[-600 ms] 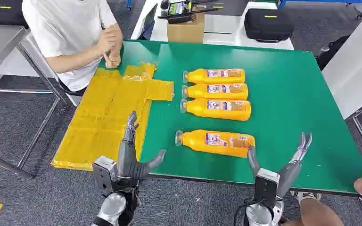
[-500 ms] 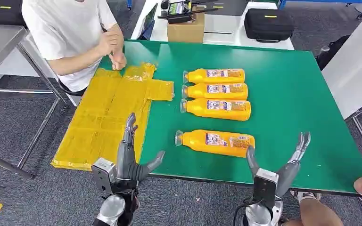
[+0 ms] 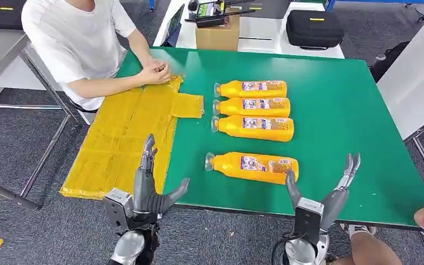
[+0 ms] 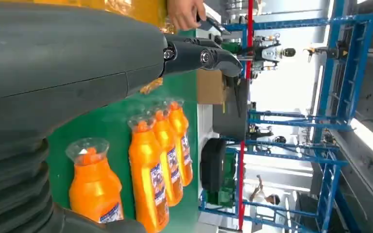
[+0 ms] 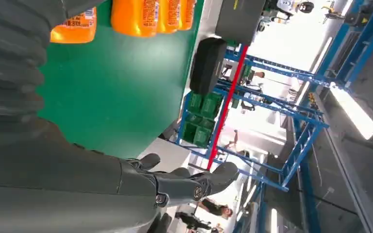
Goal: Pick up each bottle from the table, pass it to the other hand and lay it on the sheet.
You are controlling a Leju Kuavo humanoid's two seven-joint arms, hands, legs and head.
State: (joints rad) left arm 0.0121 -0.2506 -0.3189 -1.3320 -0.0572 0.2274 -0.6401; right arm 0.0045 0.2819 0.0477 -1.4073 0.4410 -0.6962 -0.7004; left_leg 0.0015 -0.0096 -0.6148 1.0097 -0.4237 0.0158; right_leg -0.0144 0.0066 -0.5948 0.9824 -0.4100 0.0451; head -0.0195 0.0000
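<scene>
1. Bottles: four orange ones lying flat on the green surface [image 3: 337, 110], caps at 9 o'clock. None on the yellow sheet [image 3: 127, 138] yet, so judging by that the task is at its start.
2. Nearest: left robot hand [image 3: 149, 190] at 7 o'clock, over the sheet's near edge, fingers spread, holding nothing. Right robot hand [image 3: 320, 185] at 5 o'clock at the surface's near edge, thumb and fingers wide apart, also holding nothing.
3. Next out: lone bottle [image 3: 252, 167], apart from the others, its base end just beside the right thumb. Likely first pick.
4. Handling guess: full of liquid, so fairly heavy; smooth rigid plastic, label glossy, may roll or slip. Wrap the wide body at the label, not the narrow neck or the clear cap.
5. Further, around 12 o'clock: row of three bottles [image 3: 252, 105] side by side, nearly touching. Tight for fingers between them.
6. Farthest, 10 o'clock: person's hands [image 3: 155, 72] resting on the sheet's far corner. Keep clear when placing.
</scene>
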